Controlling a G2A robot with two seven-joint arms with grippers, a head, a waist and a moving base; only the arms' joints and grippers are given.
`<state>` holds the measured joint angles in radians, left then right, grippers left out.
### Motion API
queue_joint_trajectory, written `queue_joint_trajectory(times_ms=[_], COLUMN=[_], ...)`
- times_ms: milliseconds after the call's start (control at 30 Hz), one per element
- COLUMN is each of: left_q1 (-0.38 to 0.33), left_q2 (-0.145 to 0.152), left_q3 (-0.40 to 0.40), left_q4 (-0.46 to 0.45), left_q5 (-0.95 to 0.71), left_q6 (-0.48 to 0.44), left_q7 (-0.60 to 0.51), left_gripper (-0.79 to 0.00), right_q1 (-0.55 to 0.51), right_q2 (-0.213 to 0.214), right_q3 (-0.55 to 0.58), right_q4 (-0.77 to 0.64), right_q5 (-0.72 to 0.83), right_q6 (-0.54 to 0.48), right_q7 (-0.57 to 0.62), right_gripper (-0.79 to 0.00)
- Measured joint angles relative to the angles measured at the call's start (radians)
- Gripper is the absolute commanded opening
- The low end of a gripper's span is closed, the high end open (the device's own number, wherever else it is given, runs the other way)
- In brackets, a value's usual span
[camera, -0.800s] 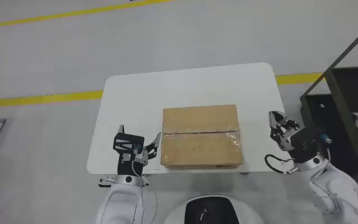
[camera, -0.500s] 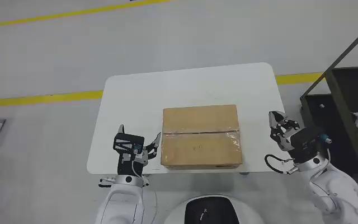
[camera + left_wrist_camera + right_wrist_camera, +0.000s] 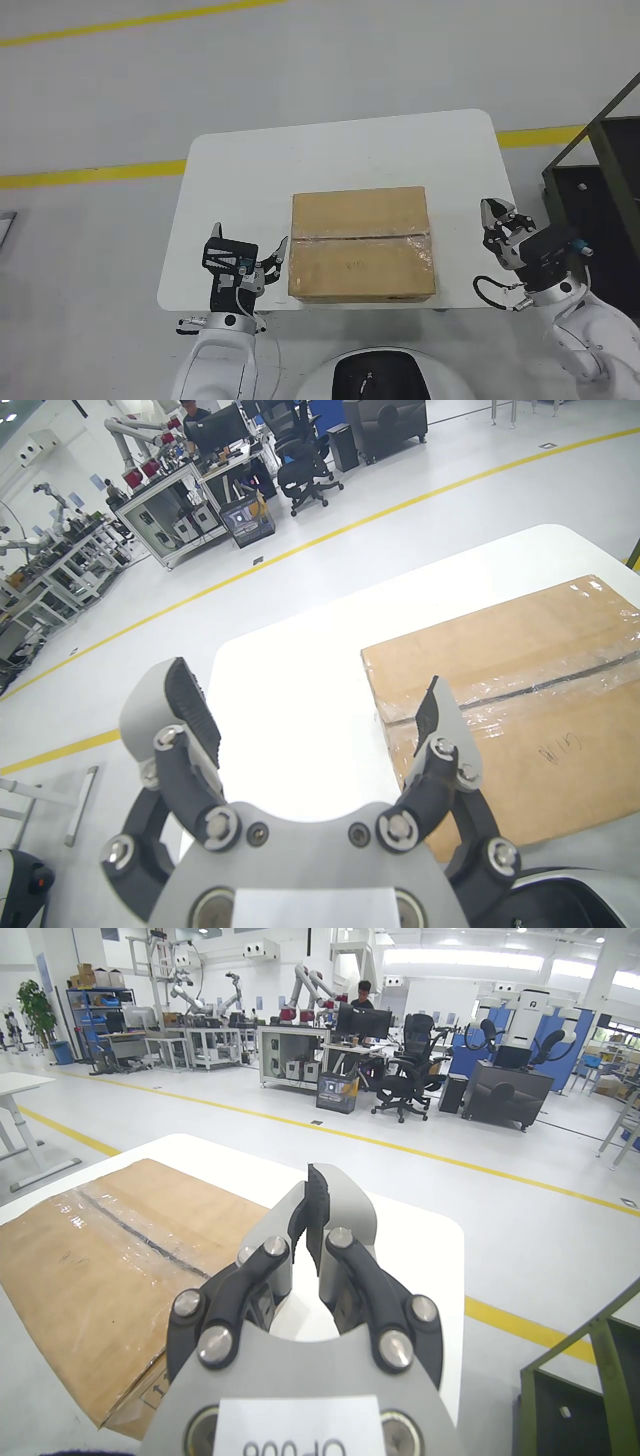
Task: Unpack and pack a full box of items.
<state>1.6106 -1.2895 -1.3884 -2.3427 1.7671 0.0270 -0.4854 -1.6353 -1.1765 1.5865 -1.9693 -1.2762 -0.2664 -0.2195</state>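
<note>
The left end effector [image 3: 305, 682], fingers spread and empty, hangs just left of the brown cardboard box [image 3: 360, 245], by its near left corner. The box sits on the near half of the white rounded bench [image 3: 330, 160], its near wall close to the near edge. Its flaps are closed under glossy clear tape along the middle seam. If full, it is probably heavy and stiff-walled. The tape looks slick, so a seam end is likely the better hold. The right end effector [image 3: 312, 1198], fingers pressed together, hangs at the bench's right edge, apart from the box. Bare bench lies beyond the box, and a dark green metal frame [image 3: 600, 180] crowds the right.
</note>
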Motion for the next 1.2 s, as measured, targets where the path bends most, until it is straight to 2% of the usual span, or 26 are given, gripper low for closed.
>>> queue_joint_trajectory(times_ms=[267, 567, 700, 933, 1200], left_q1=[0.0, 0.0, 0.0, 0.0, 0.0], left_q2=[0.0, 0.0, 0.0, 0.0, 0.0], left_q3=[0.0, 0.0, 0.0, 0.0, 0.0], left_q4=[0.0, 0.0, 0.0, 0.0, 0.0], left_q5=[0.0, 0.0, 0.0, 0.0, 0.0], left_q6=[0.0, 0.0, 0.0, 0.0, 0.0], left_q7=[0.0, 0.0, 0.0, 0.0, 0.0], left_gripper=[0.0, 0.0, 0.0, 0.0, 0.0], right_q1=[0.0, -0.044, -0.065, -0.077, -0.009], right_q2=[0.0, -0.007, -0.008, -0.021, -0.035], right_q3=[0.0, 0.025, 0.014, -0.09, -0.199], right_q4=[0.0, 0.01, 0.036, 0.112, 0.19], right_q5=[0.0, 0.087, 0.098, 0.172, 0.186], right_q6=[0.002, 0.118, 0.096, 0.049, 0.021], right_q7=[0.003, 0.154, 0.196, 0.126, 0.082], right_gripper=[-0.785, -0.785, -0.785, -0.785, -0.785])
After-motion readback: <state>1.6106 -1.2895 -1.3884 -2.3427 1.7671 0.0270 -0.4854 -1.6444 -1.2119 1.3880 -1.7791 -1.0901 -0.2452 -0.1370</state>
